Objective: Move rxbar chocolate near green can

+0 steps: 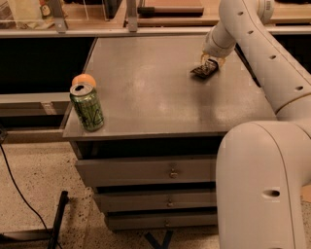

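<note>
The rxbar chocolate [201, 72], a small dark flat bar, lies on the grey table top [146, 92] at the far right. My gripper [210, 64] is right at the bar's far end, reaching down from the white arm [252, 44]. The green can [87, 107] stands upright at the table's front left corner, far from the bar.
An orange fruit [83, 80] sits just behind the can. The table has drawers [146, 171] below its front edge. A shelf with boxes [97, 12] runs behind the table. My white base [262, 189] stands at the front right. A black cable [19, 194] lies on the floor.
</note>
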Controlling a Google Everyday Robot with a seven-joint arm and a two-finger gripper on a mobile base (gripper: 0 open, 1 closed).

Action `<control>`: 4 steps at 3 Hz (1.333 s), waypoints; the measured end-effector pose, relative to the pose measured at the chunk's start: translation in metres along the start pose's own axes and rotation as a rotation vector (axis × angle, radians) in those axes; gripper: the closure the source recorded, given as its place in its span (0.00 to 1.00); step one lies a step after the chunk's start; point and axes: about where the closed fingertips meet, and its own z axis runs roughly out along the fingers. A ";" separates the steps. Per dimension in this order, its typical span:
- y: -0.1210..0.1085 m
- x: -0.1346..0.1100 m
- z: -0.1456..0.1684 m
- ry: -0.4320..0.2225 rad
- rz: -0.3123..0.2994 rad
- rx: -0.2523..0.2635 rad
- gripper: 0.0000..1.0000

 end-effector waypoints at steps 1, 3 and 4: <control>0.000 0.000 0.000 0.000 0.000 0.000 1.00; -0.036 0.011 -0.038 0.018 -0.068 0.012 0.82; -0.066 0.019 -0.067 0.027 -0.129 0.018 0.58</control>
